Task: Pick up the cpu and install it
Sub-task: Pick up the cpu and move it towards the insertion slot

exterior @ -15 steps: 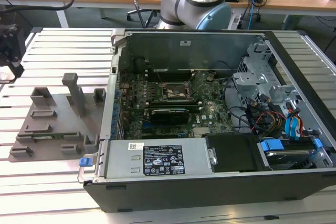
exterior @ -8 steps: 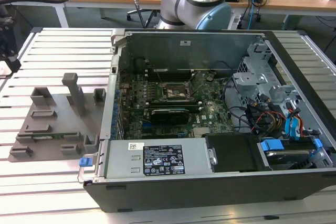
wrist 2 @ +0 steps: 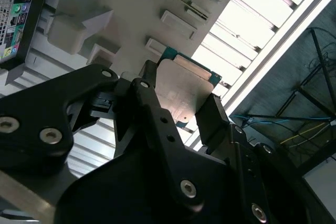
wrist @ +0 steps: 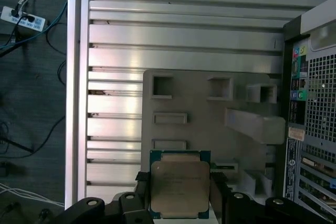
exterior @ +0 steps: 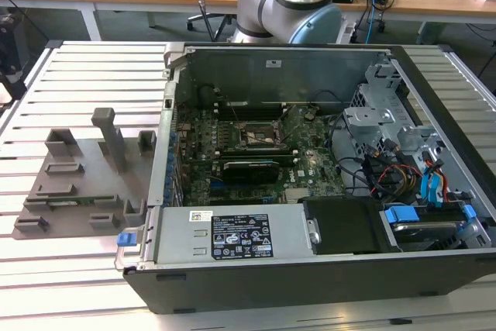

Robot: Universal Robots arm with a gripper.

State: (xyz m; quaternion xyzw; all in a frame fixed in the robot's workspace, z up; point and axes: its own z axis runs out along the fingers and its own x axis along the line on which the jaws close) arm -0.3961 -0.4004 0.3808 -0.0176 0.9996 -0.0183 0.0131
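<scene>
cpu (wrist: 180, 181) gripped in end effector (wrist: 180, 188) | over grey tray (wrist: 210, 125) | computer case (wrist: 319, 103) beside tray

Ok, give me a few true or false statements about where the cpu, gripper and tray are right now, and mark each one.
1. The computer case lies open. True.
2. The cpu lies inside the case. False: the gripper holds it outside, by the grey tray.
3. The gripper's fingers press two opposite edges of the cpu. True.
4. The grey tray sits inside the case. False: it rests on the slatted table, at the exterior view's left.
</scene>
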